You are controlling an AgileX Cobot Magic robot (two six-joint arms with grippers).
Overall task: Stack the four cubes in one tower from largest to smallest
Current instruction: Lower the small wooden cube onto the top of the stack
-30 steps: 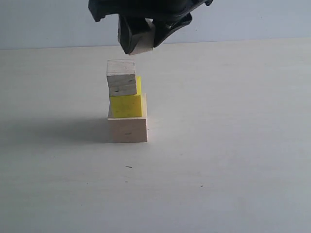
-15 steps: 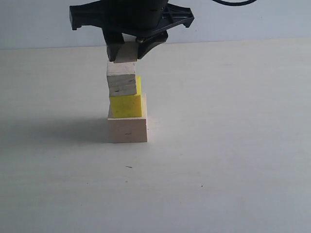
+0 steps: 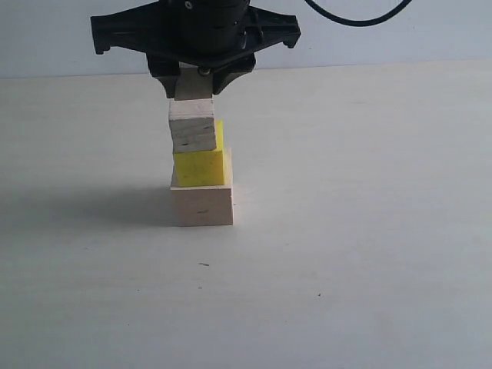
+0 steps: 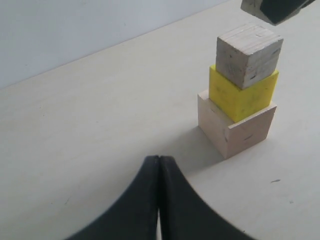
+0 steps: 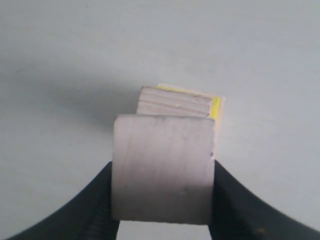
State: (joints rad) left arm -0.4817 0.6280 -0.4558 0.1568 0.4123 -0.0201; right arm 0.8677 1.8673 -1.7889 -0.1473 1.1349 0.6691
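- The big bare-wood cube [image 3: 202, 206] lies flat on the surface [image 3: 369, 246] as the base. It is the least likely to shift, though a hard push from above could slide the whole tower [image 3: 198, 165].
- The yellow cube [image 3: 201, 167] rests on the base, not squared up with it. A sideways nudge could skid it.
- The small wood cube [image 3: 192, 128] tops the tower, turned a little and reaching past the yellow one's left edge. Weight landing off-centre may tip it.
- The smallest wood cube [image 3: 194, 84] is gripped by the right jaws right at the tower's top; I cannot tell whether it touches. Let go too high or tilted, it could bounce off. If the jaws part unevenly, they could drag it and topple the rest.
- The left jaws are closed on nothing, well apart from the tower, so they pose little risk where they are.
- Count: one surface and one tower, three cubes high so far.
- Count: four cubes in all, namely one big wood, one yellow and two small wood.
- Count: two sets of jaws.
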